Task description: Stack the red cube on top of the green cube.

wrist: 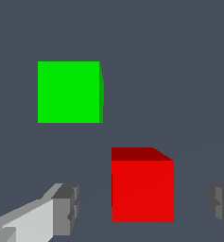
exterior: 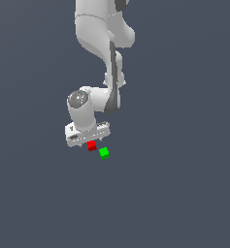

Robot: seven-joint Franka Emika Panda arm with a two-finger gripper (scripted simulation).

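Grasp step: gripper [wrist: 142,210] stood spread, fingers [wrist: 66,208] flanking red cube [wrist: 142,190] without touching. Green cube [wrist: 69,92] lay nearby. Next: close, lift, carry over.

White glossy arm [exterior: 94,29] showing rounded links, dark grey seams at joints. Wrist cap [exterior: 78,99] appearing grey, speckled. Gripper [exterior: 90,140] having white flat body. Fingers [wrist: 66,210] showing grey ribbed blocky pads, white stems.
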